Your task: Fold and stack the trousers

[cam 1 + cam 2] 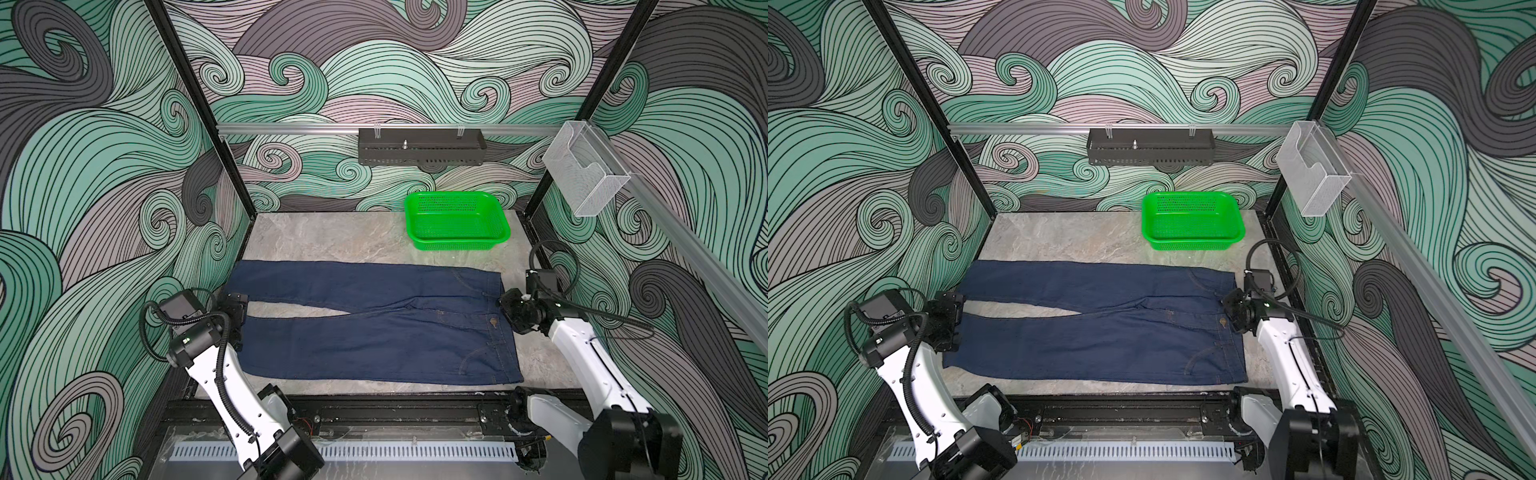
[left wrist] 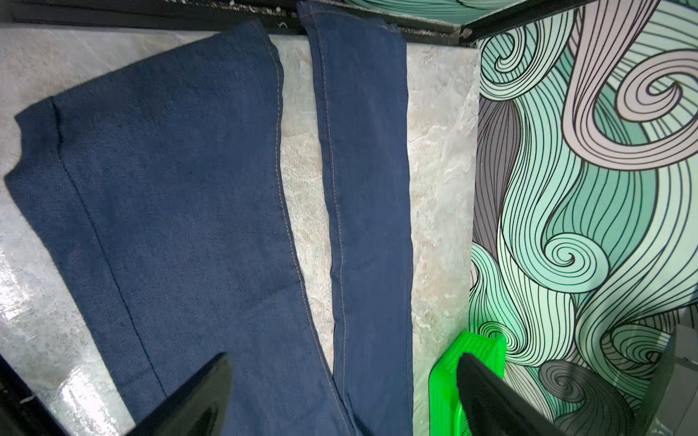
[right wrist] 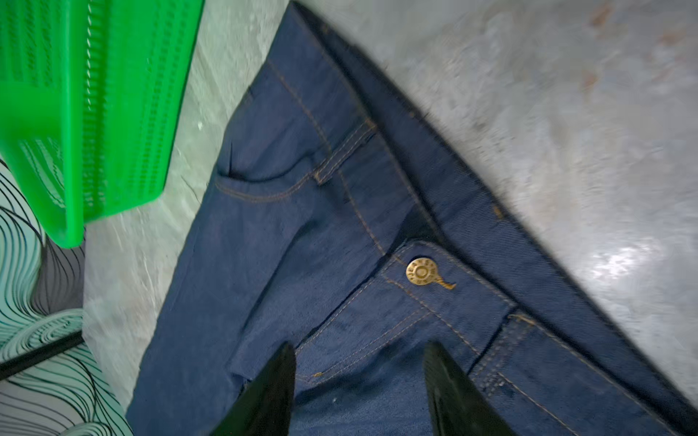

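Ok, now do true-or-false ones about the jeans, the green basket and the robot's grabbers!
1. The trousers lie spread flat on the table, unfolded. True.
2. The trousers are inside the green basket. False: the basket is empty, and the trousers lie in front of it on the table.
3. The left gripper is at the far end of the legs. True.
4. The right gripper is pinching the waistband. False: its jaws stand apart by the waistband, holding nothing.
5. The two legs are crossed. False: they lie side by side with a strip of table between them.
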You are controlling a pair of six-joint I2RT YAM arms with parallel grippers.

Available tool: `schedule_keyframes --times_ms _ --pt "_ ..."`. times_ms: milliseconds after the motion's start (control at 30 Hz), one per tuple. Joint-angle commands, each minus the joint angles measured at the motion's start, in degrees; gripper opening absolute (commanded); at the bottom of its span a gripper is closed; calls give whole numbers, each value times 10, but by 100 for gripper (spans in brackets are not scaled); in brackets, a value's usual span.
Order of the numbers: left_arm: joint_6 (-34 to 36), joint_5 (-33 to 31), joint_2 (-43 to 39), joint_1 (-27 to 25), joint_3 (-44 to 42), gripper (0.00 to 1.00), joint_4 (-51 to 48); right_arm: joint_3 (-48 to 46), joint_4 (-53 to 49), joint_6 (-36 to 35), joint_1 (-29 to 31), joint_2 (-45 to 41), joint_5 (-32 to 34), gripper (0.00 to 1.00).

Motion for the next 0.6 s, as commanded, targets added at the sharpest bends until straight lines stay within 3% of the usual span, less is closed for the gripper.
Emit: schedule_keyframes --times_ms 0,300,567 --pt "46 24 -1 -6 29 95 -45 12 15 -5 23 34 -9 60" --pt "69 4 -17 -10 19 95 -56 26 25 31 49 101 15 78" --pt "57 16 8 -16 12 95 -4 49 -14 102 65 165 29 86"
